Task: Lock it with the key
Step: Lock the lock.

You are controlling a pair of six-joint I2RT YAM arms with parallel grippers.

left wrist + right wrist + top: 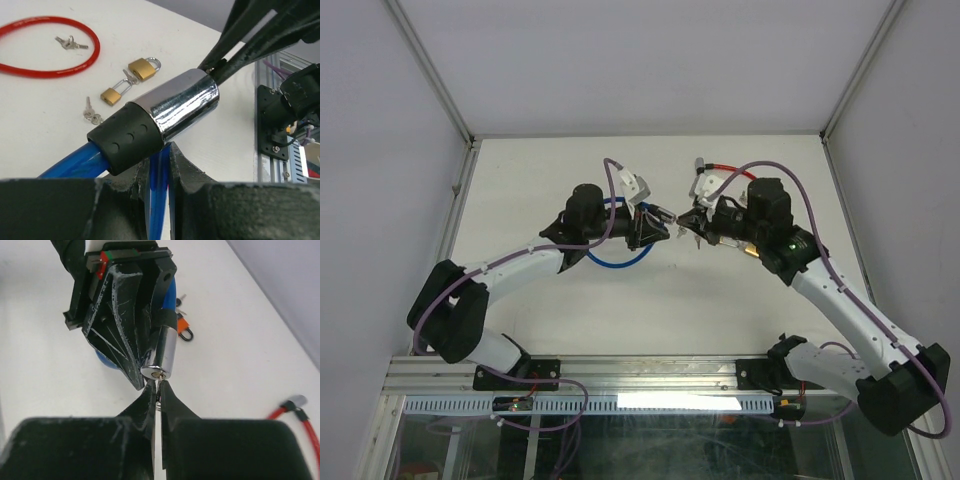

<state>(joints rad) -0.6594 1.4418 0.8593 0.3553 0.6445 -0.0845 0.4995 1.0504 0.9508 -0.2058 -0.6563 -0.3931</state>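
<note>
Right gripper (160,389) pinches the key (159,376) tight at the cable lock (165,352) end, ready to turn; left gripper (159,172) clamps that lock steady for it

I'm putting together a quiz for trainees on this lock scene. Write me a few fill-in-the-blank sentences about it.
1. The left jaws hold the lock of the ___ cable.
2. The right jaws are ___ on a key at the keyhole.
3. ___ brass padlocks lie near the red cable.
Missing: blue; shut; Two.
</note>
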